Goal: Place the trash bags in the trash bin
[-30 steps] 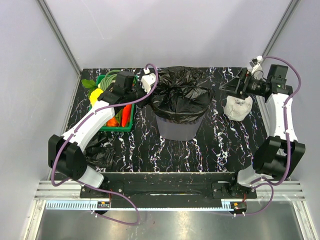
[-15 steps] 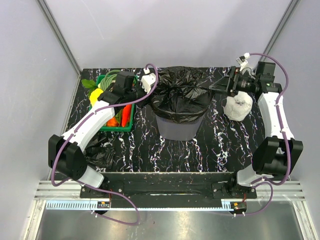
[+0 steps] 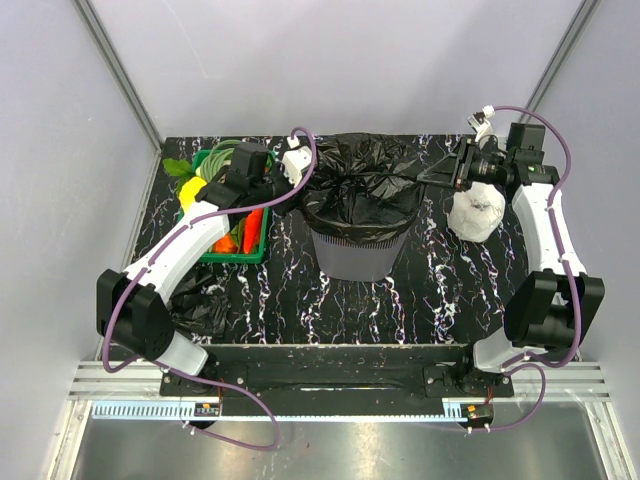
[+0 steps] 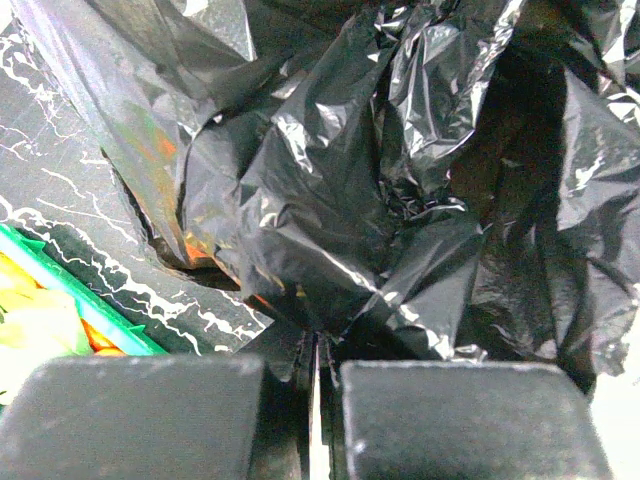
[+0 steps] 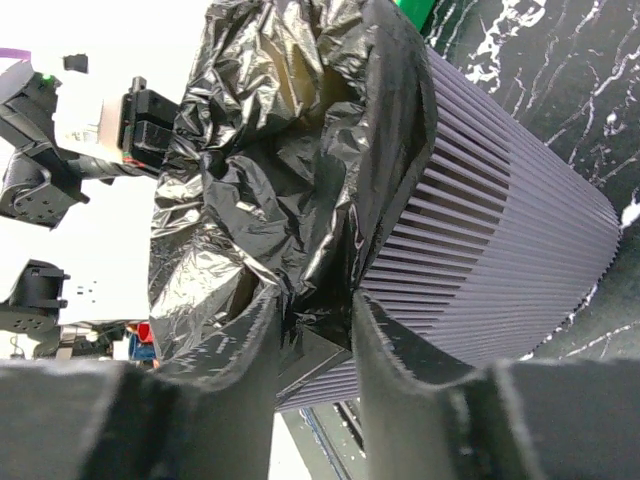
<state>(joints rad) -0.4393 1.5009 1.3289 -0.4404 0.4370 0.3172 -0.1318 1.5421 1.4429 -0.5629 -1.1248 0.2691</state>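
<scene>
Your right pincer (image 3: 432, 178) has moved slightly left and now meets the right edge of the trash bag (image 3: 365, 185). From the wrist, its fingers (image 5: 385, 340) stand apart, one on either side of a fold of black film, with a gap showing between them. Your left pincer (image 3: 290, 188) has not moved. It stays at the bag's left edge with its jaws together, clamped on a pinch of the film.

The trash bag is draped across the mouth of the trash bin (image 3: 360, 255), which stands at the middle of the black marbled surface (image 3: 420, 290). Its film is crumpled and glossy and spills over the rim on all sides. A loose trash bag (image 3: 203, 303) lies balled up at near left, beside the left arm's base. The green crate (image 3: 235, 257) of vegetables sits left of the bin, with the left arm crossing over it. The white roll rests just right of the bin, under the right wrist.

The bin stands upright with its long axis vertical and its mouth facing up. Its ribbed grey wall tapers toward the base.
</scene>
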